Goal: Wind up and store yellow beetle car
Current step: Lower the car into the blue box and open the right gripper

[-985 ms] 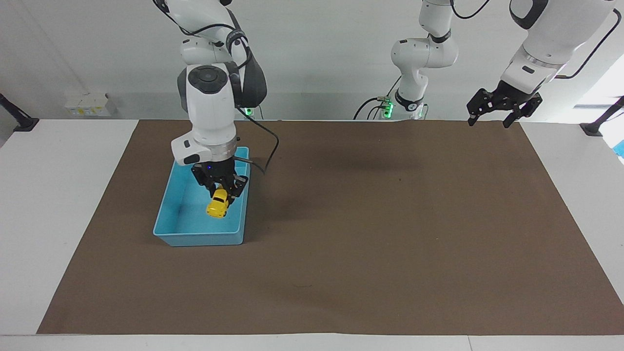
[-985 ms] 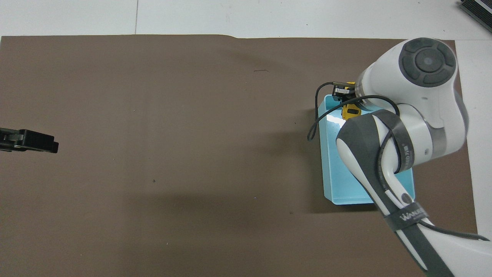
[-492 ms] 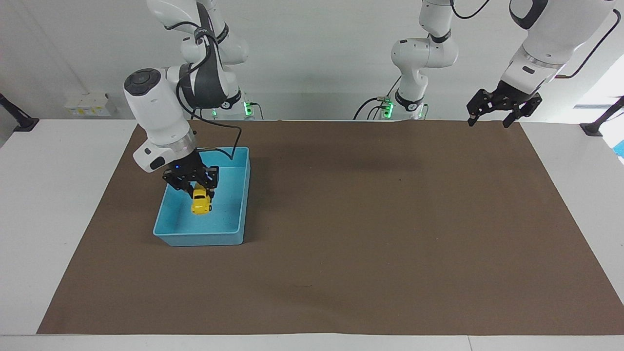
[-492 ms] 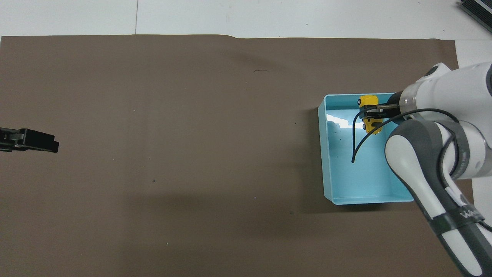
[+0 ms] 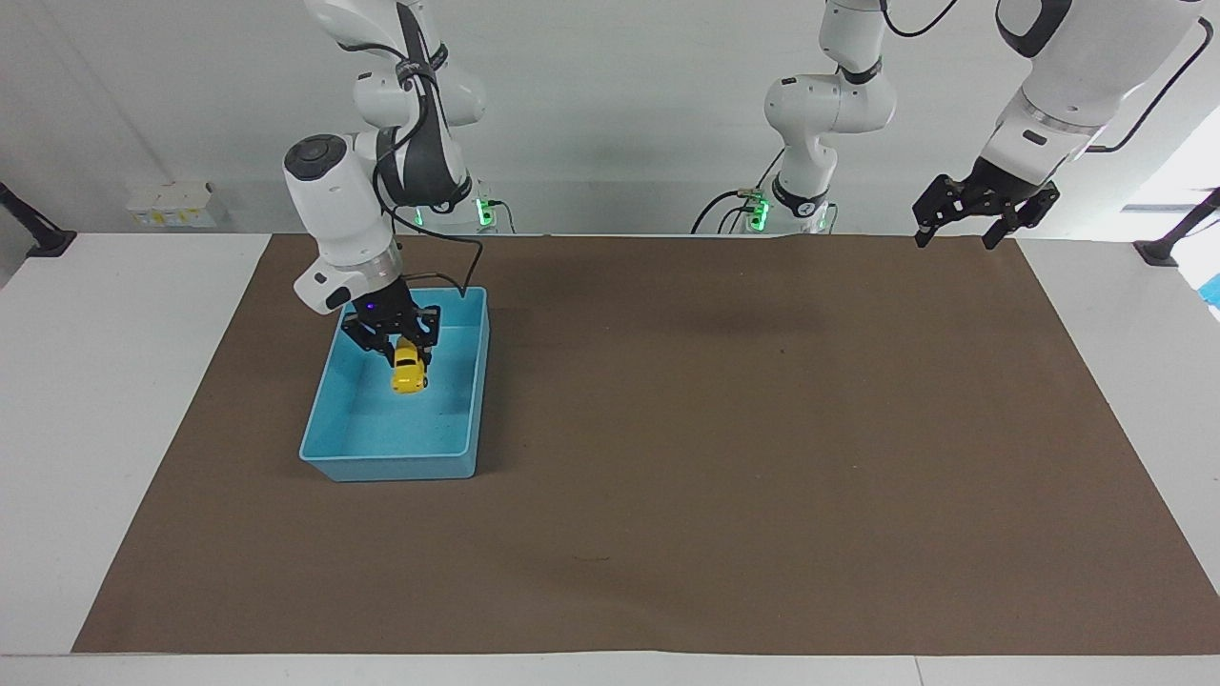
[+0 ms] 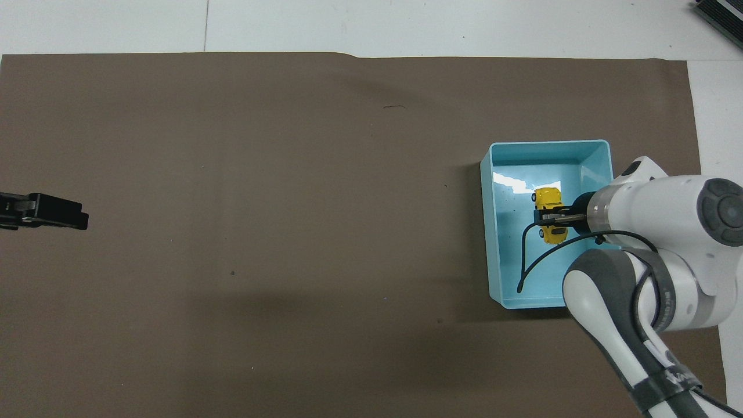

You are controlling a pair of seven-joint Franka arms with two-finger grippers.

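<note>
Your right gripper (image 5: 404,354), clamped on the yellow beetle car (image 5: 410,370), hangs above the blue bin (image 5: 474,400); only release remains. Left gripper (image 5: 982,221) waits spread, empty.

Middle of yellow beetle car (image 6: 548,198) under right tool (image 6: 551,217); left arm (image 6: 11,210) mostly off-frame overhead.

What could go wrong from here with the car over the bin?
1. The right end effector holds the yellow car above the blue bin; released from the air, the car may bounce or land on its side.
2. If wound, it might roll into a bin wall once let go.
3. The arm's black cable loops above the bin and could snag the rim.

The left end effector waits, open.
</note>
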